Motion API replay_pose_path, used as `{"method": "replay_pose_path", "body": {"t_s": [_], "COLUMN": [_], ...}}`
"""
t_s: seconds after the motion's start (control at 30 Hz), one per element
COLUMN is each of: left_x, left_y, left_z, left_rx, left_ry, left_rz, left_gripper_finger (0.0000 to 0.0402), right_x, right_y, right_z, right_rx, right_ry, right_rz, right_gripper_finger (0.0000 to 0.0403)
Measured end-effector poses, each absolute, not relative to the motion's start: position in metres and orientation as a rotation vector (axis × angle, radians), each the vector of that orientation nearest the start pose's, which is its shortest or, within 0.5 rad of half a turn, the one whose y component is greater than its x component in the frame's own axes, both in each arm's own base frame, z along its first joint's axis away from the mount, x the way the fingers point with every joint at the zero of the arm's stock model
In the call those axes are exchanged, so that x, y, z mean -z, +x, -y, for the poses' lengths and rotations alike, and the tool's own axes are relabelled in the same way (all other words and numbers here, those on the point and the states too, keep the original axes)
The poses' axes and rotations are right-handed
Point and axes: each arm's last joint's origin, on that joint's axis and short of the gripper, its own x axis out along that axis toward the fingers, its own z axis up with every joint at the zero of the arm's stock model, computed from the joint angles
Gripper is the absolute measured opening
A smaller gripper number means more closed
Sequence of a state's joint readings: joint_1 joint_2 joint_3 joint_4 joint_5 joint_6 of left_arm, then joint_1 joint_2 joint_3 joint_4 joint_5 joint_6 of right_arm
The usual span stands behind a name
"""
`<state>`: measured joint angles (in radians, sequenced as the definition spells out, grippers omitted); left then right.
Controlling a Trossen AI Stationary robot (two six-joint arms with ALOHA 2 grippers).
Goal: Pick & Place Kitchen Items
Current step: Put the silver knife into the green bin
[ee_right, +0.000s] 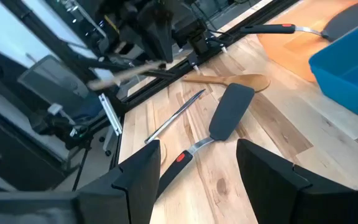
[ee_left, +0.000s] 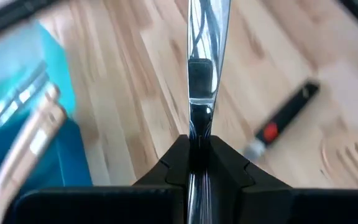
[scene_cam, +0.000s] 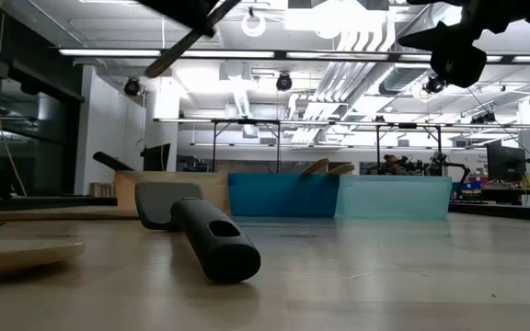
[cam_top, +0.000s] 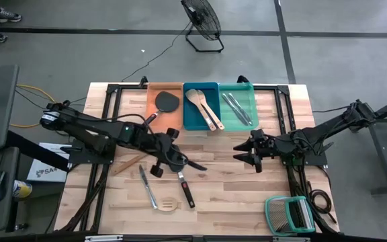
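My left gripper [cam_top: 175,161] hovers over the table's middle, shut on a slim silver metal utensil [ee_left: 201,81] that also shows high in the low view [scene_cam: 184,44]. My right gripper [cam_top: 246,156] waits open to the right of it, touching nothing [ee_right: 194,168]. A black spatula with a black/red handle [cam_top: 184,189], a silver knife [cam_top: 146,185], a slotted wooden spatula [cam_top: 168,204] and a wooden spoon [cam_top: 129,163] lie flat on the table. My left gripper pinches the silver utensil between its two fingers [ee_left: 174,163], gripping its narrow shaft [ee_left: 199,127]. The utensil runs along the fingers and sticks out forward past their tips. It is lifted clear of the table.
At the far edge stand an orange tray [cam_top: 152,92] holding a black spatula, a blue tray [cam_top: 188,115] holding wooden spoons and a teal tray [cam_top: 250,94] holding silver cutlery. A green-framed wire rack [cam_top: 289,214] sits at the near right corner. A fan stands on the floor beyond.
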<state>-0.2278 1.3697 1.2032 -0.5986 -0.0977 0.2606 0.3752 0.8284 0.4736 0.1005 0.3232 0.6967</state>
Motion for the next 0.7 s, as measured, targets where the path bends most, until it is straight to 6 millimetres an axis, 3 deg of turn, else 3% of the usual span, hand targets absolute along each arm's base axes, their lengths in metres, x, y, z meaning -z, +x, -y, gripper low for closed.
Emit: {"method": "replay_pose_path", "body": {"t_s": [0.43, 0.7], "left_x": [-0.348, -0.363], "left_y": [0.307, 0.322], "left_z": [0.040, 0.024], "left_rx": [0.118, 0.051], "left_ry": [0.228, 0.177], "left_rz": [-0.342, -0.121], "left_gripper_finger": [0.0029, 0.0029], "right_x": [-0.245, -0.247], "right_y": [0.175, 0.175], "right_z": [-0.059, -0.054], "right_rx": [0.020, 0.166], "right_ry": [0.509, 0.493], "right_rz": [-0.246, -0.185], "right_gripper_finger": [0.0203, 0.0203]}}
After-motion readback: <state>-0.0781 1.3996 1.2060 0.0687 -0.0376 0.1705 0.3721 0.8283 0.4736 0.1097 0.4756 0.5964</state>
